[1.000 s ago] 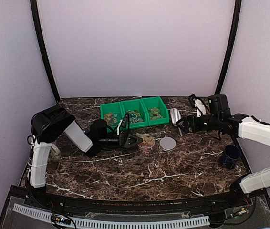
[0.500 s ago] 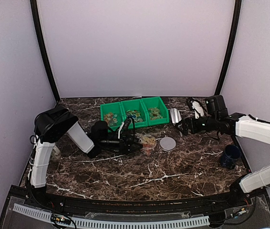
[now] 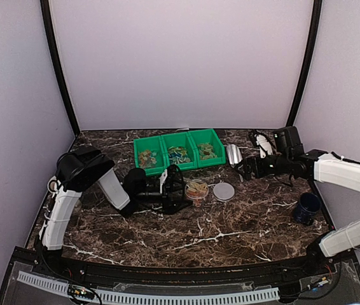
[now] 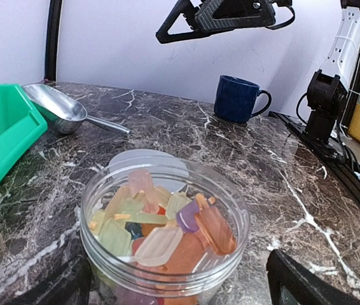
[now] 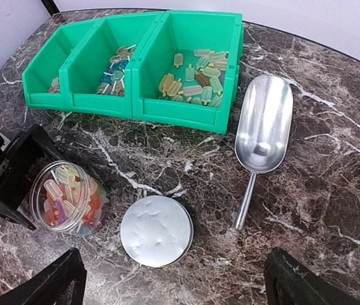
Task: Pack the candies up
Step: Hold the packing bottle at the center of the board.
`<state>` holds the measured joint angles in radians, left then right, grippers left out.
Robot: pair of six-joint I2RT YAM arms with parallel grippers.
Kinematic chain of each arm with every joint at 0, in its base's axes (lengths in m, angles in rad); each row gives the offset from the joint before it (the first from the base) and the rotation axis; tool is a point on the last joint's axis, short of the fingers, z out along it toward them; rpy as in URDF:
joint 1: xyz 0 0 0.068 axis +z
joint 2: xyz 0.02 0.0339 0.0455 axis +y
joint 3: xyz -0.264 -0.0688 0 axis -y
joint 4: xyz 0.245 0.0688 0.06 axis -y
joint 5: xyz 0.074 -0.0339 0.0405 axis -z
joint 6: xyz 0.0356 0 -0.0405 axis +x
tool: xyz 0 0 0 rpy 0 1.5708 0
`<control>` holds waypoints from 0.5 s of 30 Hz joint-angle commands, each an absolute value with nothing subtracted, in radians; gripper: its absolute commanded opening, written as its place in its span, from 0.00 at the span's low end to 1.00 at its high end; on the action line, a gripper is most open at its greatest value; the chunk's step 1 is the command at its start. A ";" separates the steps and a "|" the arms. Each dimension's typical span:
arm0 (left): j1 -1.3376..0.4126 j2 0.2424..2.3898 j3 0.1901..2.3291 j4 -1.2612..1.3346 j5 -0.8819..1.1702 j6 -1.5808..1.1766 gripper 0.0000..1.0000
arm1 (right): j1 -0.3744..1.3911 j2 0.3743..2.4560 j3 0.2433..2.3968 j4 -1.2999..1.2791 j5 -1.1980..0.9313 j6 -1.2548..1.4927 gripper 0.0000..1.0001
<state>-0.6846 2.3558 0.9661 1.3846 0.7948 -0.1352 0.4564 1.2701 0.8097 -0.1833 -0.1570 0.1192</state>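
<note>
Left gripper (image 3: 179,185) stands wide, jaws either side of the clear jar (image 4: 232,244), not gripping; right gripper (image 3: 242,166) hangs wide open near the scoop (image 5: 266,124). The candies (image 4: 158,244) nearly fill the jar; its lid (image 5: 156,230) lies beside it, so capping seems left.
</note>
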 commanded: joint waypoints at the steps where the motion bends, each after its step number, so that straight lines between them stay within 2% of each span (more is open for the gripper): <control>1: -0.689 2.434 0.938 1.404 0.765 -0.061 0.98 | 0.462 1.266 0.853 -0.185 -0.144 0.101 0.98; 8: -0.699 2.436 0.932 1.351 0.748 0.057 0.99 | 0.464 1.284 0.880 -0.195 -0.165 0.091 0.98; 15: -0.751 2.428 0.963 1.224 0.634 0.165 0.97 | 0.494 1.348 0.921 -0.233 -0.134 0.064 0.98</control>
